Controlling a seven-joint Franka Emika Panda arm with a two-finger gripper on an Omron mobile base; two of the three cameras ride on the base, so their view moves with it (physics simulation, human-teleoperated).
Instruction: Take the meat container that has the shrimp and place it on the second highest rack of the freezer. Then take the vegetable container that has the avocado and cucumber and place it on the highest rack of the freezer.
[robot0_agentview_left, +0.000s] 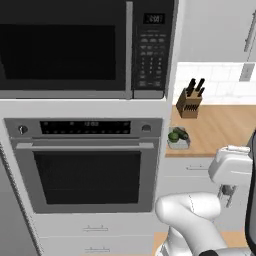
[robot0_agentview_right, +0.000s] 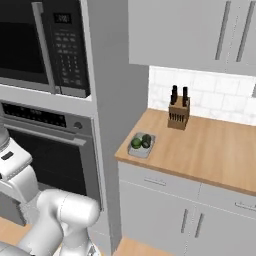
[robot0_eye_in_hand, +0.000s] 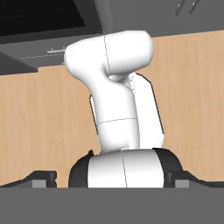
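While the vegetable container sits untouched at the left front corner of the wooden worktop, just beside the tall grey panel that flanks the oven and microwave, I judge the task to be in an approach or transit stage, with nothing being carried here. The container is a small pale shallow tray; a bright-green round avocado lies toward its left and a short dark-green cucumber beside it, both small against the tray. From the left base camera the same tray appears at the worktop's edge, in front of the knife block. In the hand camera the claw shows two dark fingertips set far apart at the bottom corners, so it looks wide and empty, facing down toward the floor. I cannot see a shrimp tray or the freezer, so which container is due I cannot tell. A next move likely calls for lifting the arm and bringing the claw over a tray rim.
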